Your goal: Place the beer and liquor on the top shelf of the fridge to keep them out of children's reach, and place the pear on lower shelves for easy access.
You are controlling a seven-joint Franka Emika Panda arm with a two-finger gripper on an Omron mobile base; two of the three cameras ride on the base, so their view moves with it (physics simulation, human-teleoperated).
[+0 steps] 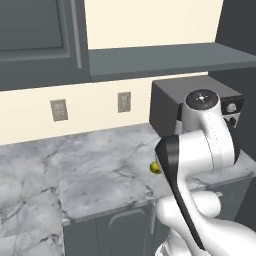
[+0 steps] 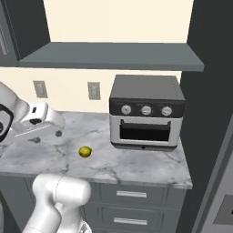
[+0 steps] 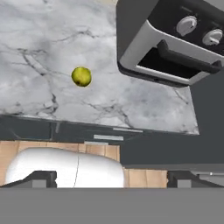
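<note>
The pear (image 2: pixel 85 151) is a small yellow-green fruit lying alone on the marble counter (image 2: pixel 136 159), left of the toaster oven. It also shows as the pear (image 3: pixel 81 76) in the hand view and the pear (image 1: pixel 155 168) half hidden behind my arm. My gripper (image 2: pixel 47 136) hovers above the counter to the pear's left, apart from it. In the hand view the gripper (image 3: pixel 111 178) is open with nothing between its fingertips (image 3: pixel 43 177). The beer and the liquor are out of view. A grey front with a small dark panel at the far right looks like the fridge (image 2: pixel 224 191); its shelves are hidden.
A grey toaster oven (image 2: pixel 146 113) with three knobs stands at the counter's right end, under a grey wall shelf (image 2: pixel 113 57). Two outlets (image 2: pixel 93 90) sit on the back wall. Drawers (image 2: pixel 132 195) run below the counter's front edge. A dark tall panel (image 2: pixel 207 91) rises right of the oven.
</note>
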